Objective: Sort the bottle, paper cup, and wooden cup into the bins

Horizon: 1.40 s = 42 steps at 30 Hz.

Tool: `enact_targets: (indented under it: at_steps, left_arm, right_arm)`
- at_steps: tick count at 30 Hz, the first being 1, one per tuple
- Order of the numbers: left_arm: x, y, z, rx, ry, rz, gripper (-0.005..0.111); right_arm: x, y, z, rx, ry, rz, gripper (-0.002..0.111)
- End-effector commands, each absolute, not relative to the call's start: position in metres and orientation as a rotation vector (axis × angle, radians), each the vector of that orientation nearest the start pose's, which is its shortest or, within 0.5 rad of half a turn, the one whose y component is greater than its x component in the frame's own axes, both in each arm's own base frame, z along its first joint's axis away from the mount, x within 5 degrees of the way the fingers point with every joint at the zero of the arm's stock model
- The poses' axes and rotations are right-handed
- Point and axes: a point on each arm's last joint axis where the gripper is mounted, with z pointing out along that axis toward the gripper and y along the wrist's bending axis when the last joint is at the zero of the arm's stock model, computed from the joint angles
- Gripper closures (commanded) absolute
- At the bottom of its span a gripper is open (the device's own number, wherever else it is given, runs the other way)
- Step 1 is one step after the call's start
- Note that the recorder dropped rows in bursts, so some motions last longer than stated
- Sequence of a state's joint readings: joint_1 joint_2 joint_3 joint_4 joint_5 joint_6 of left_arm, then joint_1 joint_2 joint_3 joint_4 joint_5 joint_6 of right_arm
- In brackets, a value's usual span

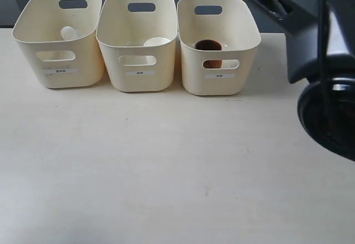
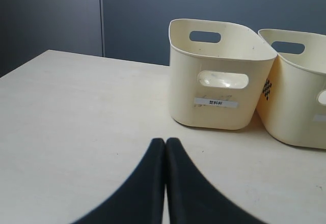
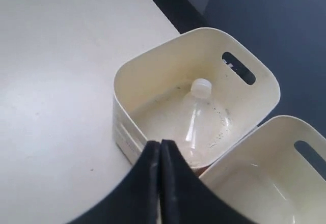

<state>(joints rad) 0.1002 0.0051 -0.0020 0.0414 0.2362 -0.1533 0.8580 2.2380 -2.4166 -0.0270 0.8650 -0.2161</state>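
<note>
Right wrist view: the right fingers (image 3: 147,183) are pressed together and hold nothing. Just beyond their tips stands a cream bin (image 3: 153,66), and inside it the bottle (image 3: 201,117), its white cap (image 3: 200,85) pointing away from the fingers. The left fingers (image 2: 153,173) are likewise closed and empty, high over the worktop (image 2: 76,112), with a labelled bin (image 2: 219,89) ahead of them and well apart. In the exterior view the paper cup (image 1: 157,41) sits in the middle bin and the wooden cup (image 1: 208,45) in the right-hand one. We judge all three items to be binned. We judge the bottle light, thin-walled, slick and apt to dent; any regrasp is best taken at the shoulder, just under the cap. The paper cup would crush easily; the wooden cup looks rigid but glossy.
</note>
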Motion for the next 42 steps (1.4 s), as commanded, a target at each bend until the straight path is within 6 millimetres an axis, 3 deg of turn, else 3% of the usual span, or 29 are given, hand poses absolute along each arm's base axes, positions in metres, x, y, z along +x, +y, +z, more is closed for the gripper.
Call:
enact_targets:
  at_steps: [1,7,12,18,23,30,33,38,42]
  left_arm:
    - [0.055,0.006,0.192,-0.187,1.704,-0.004,0.107]
    - [0.055,0.006,0.192,-0.187,1.704,-0.004,0.107]
    - [0.055,0.006,0.192,-0.187,1.704,-0.004,0.107]
    - [0.055,0.006,0.192,-0.187,1.704,-0.004,0.107]
    - [0.055,0.006,0.192,-0.187,1.704,-0.004,0.107]
    - [0.055,0.006,0.192,-0.187,1.704,-0.004,0.107]
    - [0.055,0.006,0.192,-0.187,1.704,-0.004,0.107]
    - [0.055,0.006,0.192,-0.187,1.704,-0.004,0.107]
    - [0.055,0.006,0.192,-0.187,1.704,-0.004,0.107]
  right_arm:
    - [0.322,0.378,0.386,-1.083,1.875,0.264,0.109]
    - [0.291,0.367,0.413,-1.082,1.827,0.181,0.109]
    - [0.266,0.342,0.436,-1.044,1.8,0.183,0.109]
    - [0.238,0.291,0.446,-0.977,1.778,0.125,0.109]
    - [0.207,0.236,0.453,-0.889,1.718,0.092,0.109]
    - [0.173,0.155,0.446,-0.771,1.73,0.009,0.109]
    - [0.16,0.123,0.432,-0.739,1.754,-0.045,0.109]
    - [0.143,0.087,0.404,-0.707,1.773,-0.14,0.109]
    - [0.129,0.074,0.395,-0.689,1.782,-0.104,0.109]
